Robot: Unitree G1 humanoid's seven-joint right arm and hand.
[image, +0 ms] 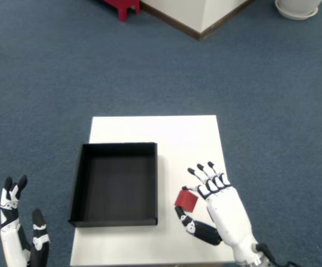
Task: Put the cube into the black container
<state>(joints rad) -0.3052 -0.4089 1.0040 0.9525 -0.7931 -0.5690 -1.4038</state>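
Observation:
A small red cube [186, 199] is held between the thumb and fingers of my right hand [216, 208], lifted a little above the white table [183, 133] near its front right. The thumb and one finger pinch the cube, and the other fingers stand open. The black container [115, 183] is an open, empty square tray on the left half of the table. Its right wall lies a short way left of the cube. My left hand [17, 231] hangs open off the table at the lower left.
Blue carpet surrounds the small table. A red stool leg [123, 6], a white wall corner with brown skirting [199, 22] and a white round base [297, 8] stand far back.

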